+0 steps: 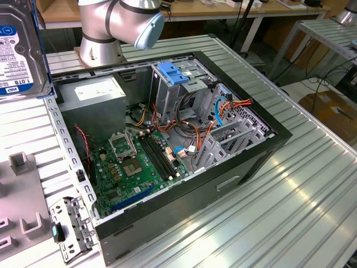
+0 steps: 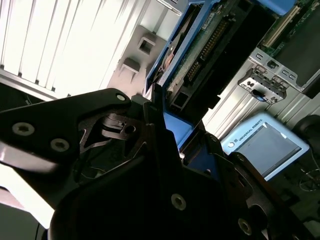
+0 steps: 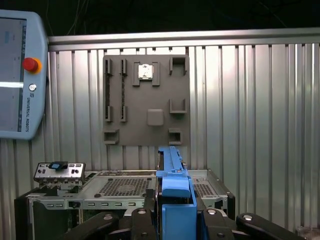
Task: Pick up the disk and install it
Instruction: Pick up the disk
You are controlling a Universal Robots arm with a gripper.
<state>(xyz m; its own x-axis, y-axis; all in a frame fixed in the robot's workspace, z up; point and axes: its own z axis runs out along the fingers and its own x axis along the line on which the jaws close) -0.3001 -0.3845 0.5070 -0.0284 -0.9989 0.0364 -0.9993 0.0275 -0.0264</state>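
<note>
The disk [image 1: 19, 50] hangs in the air at the exterior view's far left, above the table beside the open computer case [image 1: 223, 184]. It is grey metal, and its white label with a blue band faces that camera. In the first wrist view its blue side rail [image 3: 172, 175] runs between the black fingers [image 3: 145, 220] of my gripper [image 3: 175, 210], which is shut on it. The second wrist view shows the disk [image 2: 210, 45] edge-on with its connector side exposed, held in the gripper [image 2: 167, 135].
Inside the case stand a metal drive cage with a blue top handle [image 1: 173, 75], a grey power-supply box [image 1: 95, 92] and the green motherboard [image 1: 139, 162] with loose cables. A grey fixture plate [image 3: 146, 100], a teach pendant [image 3: 20, 75] and a detached panel piece [image 1: 70, 226] lie on the ribbed table.
</note>
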